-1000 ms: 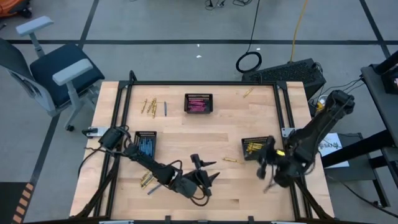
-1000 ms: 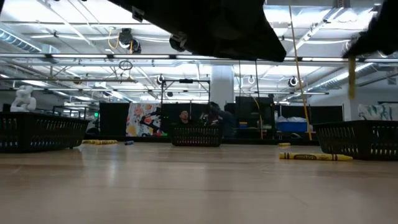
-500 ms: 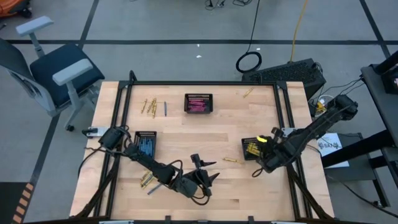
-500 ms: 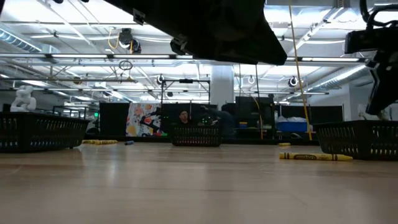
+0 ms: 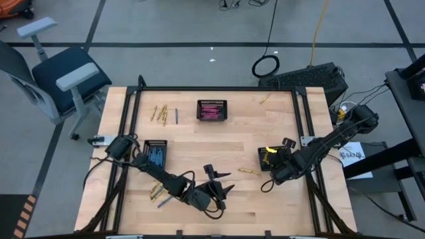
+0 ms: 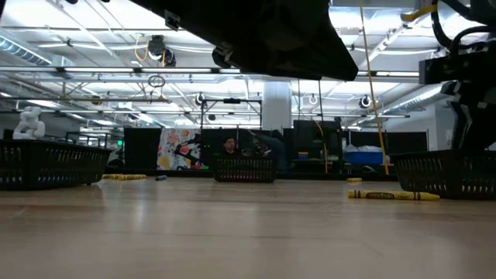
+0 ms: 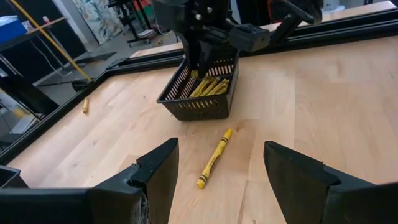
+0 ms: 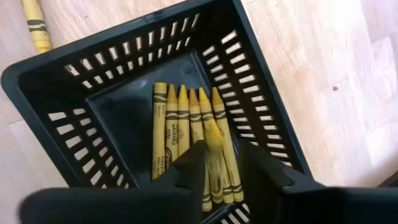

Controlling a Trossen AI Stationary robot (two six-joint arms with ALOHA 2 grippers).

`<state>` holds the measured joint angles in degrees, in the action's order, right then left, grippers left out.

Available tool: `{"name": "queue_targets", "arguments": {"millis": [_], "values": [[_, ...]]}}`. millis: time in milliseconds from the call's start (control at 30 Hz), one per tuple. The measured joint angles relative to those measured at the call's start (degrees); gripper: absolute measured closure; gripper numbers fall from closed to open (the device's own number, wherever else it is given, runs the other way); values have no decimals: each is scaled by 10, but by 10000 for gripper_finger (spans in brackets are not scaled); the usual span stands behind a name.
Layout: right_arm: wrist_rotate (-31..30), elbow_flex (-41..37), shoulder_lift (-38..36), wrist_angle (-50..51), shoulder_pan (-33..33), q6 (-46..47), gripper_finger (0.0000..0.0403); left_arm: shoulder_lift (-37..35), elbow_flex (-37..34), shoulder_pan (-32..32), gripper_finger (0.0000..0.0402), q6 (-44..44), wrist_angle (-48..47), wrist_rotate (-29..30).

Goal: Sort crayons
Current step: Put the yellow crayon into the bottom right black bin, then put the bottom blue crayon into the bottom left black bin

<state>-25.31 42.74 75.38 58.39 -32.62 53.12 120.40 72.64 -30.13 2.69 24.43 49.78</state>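
A black basket (image 8: 93, 124) at the table's right (image 5: 265, 158) holds several yellow crayons (image 8: 180, 134) lying flat. My right gripper (image 8: 224, 158) hangs over it (image 5: 272, 159), fingers apart and pointing down, with a blurred yellow crayon (image 8: 213, 138) between their ends. A loose yellow crayon (image 7: 213, 158) lies flat on the table (image 5: 247, 171) left of that basket. My left gripper (image 7: 214, 177) waits open at the front middle (image 5: 222, 182), aimed at this crayon from short of it. My right gripper has the blurred yellow crayon (image 8: 213, 138) between its finger ends, close to one finger (image 8: 194, 163). The gap is wider than the crayon, and I cannot tell whether it touches that finger. The fingers come from above, pointing down into the basket.
A basket of blue crayons (image 5: 155, 154) stands at the left and a basket of pink ones (image 5: 212, 110) at the far middle. Loose crayons lie at the far left (image 5: 161, 113), the far right (image 5: 265, 99) and the near left (image 5: 157, 192).
My right gripper has come from near the table's right front toward the far edge and slightly to the right, over the yellow basket. It has sunk and tipped to point down into the basket. The yellow crayon has travelled with it.
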Motion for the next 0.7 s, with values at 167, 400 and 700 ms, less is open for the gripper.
{"name": "queue_targets", "arguments": {"millis": [167,400,700], "values": [[-28,0,-21,5,-11,25,278,0,0,0,167,0,-2,0],[-204,0,-74,-71,-90,92,274,-6,0,-7,167,-5,-3,5],[-370,0,15,-491,-182,-170,296,-116,11,-75,167,-160,0,30]]}}
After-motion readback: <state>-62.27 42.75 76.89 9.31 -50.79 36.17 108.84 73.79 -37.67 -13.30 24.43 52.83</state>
